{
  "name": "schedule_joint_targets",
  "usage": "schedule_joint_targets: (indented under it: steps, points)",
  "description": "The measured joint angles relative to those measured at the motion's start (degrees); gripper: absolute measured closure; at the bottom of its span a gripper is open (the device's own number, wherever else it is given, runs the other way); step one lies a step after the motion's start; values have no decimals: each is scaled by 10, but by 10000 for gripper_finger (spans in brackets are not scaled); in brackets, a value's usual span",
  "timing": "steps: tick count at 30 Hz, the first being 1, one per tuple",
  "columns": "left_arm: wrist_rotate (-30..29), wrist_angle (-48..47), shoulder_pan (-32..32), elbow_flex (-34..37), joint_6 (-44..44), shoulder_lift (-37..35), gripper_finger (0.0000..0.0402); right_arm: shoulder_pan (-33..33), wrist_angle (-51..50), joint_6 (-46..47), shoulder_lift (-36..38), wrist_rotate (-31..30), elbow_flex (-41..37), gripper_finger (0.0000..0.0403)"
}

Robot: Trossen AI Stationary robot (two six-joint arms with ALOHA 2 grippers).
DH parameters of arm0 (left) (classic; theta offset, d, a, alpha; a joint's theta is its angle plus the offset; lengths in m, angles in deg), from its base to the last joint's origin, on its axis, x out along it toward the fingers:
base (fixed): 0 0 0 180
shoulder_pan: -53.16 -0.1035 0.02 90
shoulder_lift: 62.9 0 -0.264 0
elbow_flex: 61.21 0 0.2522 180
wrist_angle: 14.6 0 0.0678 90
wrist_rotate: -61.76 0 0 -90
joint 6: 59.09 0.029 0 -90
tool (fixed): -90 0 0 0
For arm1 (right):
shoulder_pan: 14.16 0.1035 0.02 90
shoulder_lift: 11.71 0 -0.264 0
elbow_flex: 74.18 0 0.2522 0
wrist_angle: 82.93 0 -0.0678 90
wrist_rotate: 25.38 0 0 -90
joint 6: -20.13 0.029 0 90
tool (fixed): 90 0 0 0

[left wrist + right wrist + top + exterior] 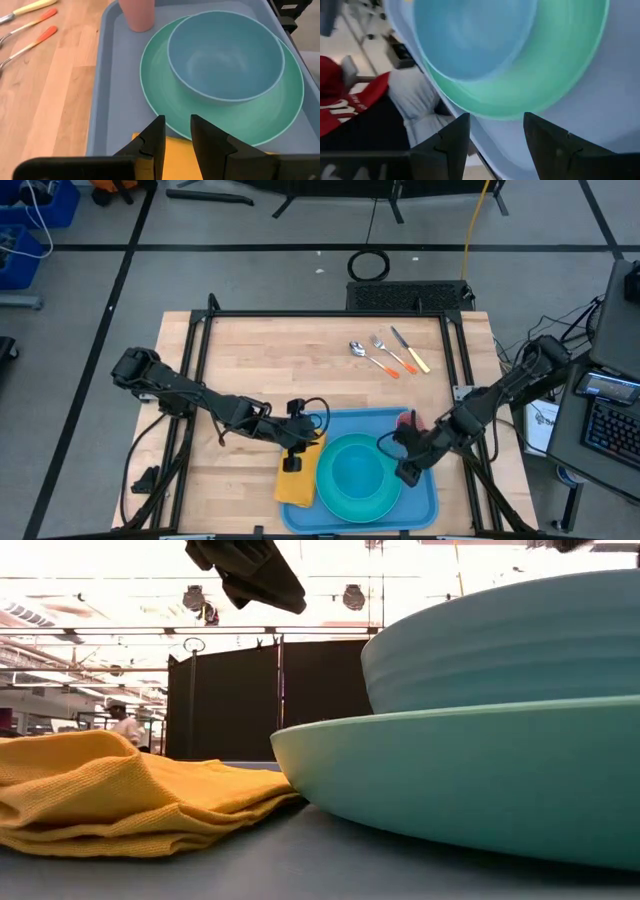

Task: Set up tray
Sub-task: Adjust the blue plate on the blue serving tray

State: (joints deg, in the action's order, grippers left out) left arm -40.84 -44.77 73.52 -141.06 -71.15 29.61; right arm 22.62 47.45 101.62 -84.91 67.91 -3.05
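Note:
The blue tray lies at the table's near edge. On it rests a teal plate with a light blue bowl standing in it, and a pink cup stands at the tray's far side. A folded orange-yellow napkin lies over the tray's left rim, beside the plate. My left gripper hangs open above the napkin, well clear of it. My right gripper is open above the tray's right part, by the plate's rim.
A spoon, a fork and a knife with orange and yellow handles lie on the bare wood at the table's far right. A black frame rail borders the table. A person stands far off in the room.

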Motion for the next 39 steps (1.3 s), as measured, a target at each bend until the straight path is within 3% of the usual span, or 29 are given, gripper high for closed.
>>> schedule_joint_targets:
  steps: [9, 23, 39]
  points:
    - [0, 4, 0, 0, 10, 0, 309, 27, -111, 108, -51, -1, 0, 225]
    - [0, 7, -1, 0, 14, 0, 309, 27, -80, 125, -141, 12, 0, 225]
    - [0, 6, -1, 0, 14, 0, 309, 27, -48, 127, -147, -33, 0, 225]
